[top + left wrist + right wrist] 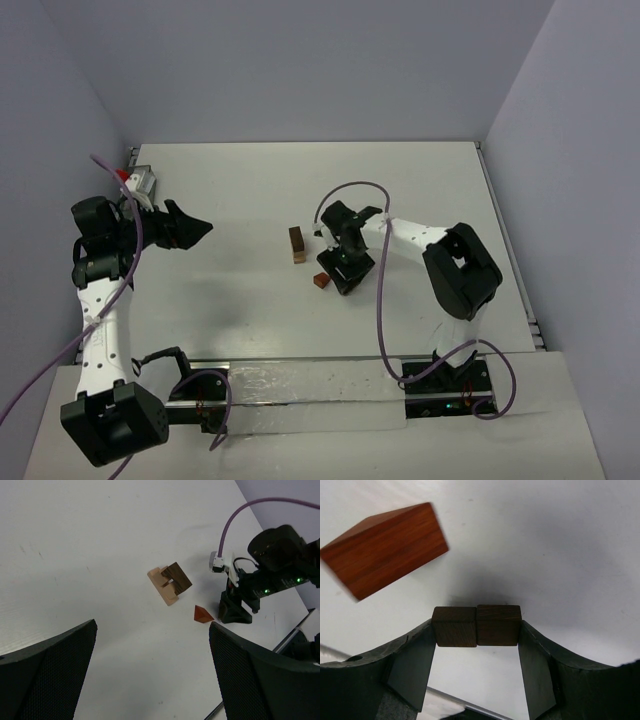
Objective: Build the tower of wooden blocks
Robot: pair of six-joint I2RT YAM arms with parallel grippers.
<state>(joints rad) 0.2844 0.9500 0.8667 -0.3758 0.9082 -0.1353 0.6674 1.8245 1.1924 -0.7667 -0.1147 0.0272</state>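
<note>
Evidently, the right jaws were clenched on a pair of dark cubes, pressing both outer faces, presumably so the two would move as one unit. The wood block tower, a low tan-and-brown stack, stood at frame centre on the surface, just left of those jaws. A reddish wedge lay beside them. The left jaws hung fully released at left, apparently parked clear of the work.

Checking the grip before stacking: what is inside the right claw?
Two dark brown cubes, side by side, are pinched inside the right claw. Their end faces against its fingers are covered; nothing else shows there.
</note>
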